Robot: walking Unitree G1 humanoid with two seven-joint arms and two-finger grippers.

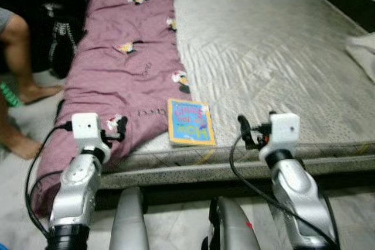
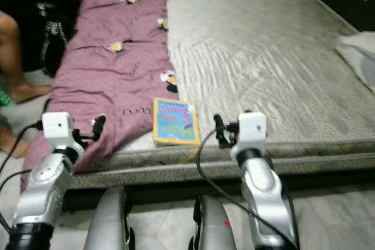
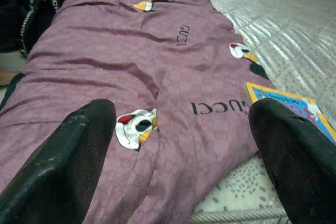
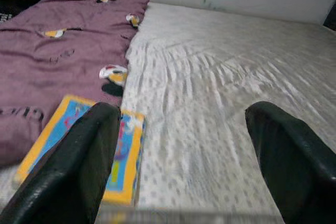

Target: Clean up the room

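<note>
A person's bare legs show beside the bed in the head views. The left wrist view reads "GUCCI", upside down, on the purple blanket. A yellow-edged book lies flat near the bed's front edge, just beside the blanket, its long axis running front to back. The left gripper and right gripper hover with fingers spread.
</note>
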